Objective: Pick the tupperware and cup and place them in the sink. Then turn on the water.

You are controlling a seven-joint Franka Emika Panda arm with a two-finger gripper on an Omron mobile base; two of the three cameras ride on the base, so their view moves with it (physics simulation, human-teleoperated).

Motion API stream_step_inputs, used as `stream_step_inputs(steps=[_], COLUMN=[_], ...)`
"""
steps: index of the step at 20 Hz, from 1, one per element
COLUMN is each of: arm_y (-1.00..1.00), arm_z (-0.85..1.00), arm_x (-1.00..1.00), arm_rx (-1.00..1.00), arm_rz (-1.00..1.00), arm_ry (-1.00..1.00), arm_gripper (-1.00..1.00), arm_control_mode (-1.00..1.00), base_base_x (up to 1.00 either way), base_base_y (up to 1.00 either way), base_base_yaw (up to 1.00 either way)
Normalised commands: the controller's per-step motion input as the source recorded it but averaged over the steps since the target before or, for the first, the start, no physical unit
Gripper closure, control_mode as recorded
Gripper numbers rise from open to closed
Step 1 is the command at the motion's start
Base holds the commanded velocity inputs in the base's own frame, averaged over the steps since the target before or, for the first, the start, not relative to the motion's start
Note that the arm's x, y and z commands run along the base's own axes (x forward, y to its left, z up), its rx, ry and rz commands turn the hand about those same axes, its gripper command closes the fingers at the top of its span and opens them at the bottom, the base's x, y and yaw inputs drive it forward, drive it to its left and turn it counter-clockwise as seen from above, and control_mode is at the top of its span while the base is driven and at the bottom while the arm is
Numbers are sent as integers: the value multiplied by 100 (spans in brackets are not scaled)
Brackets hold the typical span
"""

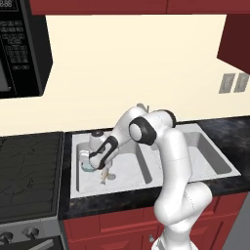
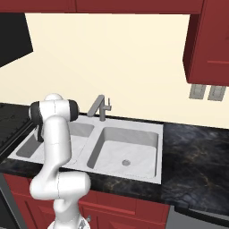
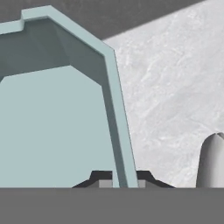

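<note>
At the near end of the hand view, the gripper (image 3: 119,181) stands nearly closed, its two dark tips pinching the thick rim wall of the tupperware (image 3: 52,131); the container's pale interior spreads to one side of the grip and its long rim runs away from the hand. Beyond the rim lies the light grey basin floor. From the left base view, the hand hangs low over the left basin of the sink (image 1: 205,161), near its left wall, with a small tan fish (image 1: 104,175) just beside it. Release here looks feasible. Farther back, the faucet (image 2: 99,107) stands behind the centre divider.
</note>
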Motion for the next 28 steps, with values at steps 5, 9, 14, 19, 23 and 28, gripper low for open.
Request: stream_step_inputs(steps=[5,9,14,19,23,28], arm_y=[2,0,0,0,0,-5], arm_z=[-18,0,19,47,44,30], arm_x=[12,0,-1,0,-2,-24], arm_rx=[0,0,-1,0,-1,0], arm_rz=[0,0,0,0,0,-1], arm_ry=[4,0,-4,-1,0,0], arm_gripper=[-100,-100,-100,-100,-100,-100], arm_control_mode=[-100,-100,-100,-100,-100,-100], base_base_x=[0,0,0,0,0,0], base_base_y=[0,0,0,0,0,0], base_base_yaw=[0,0,0,0,0,0])
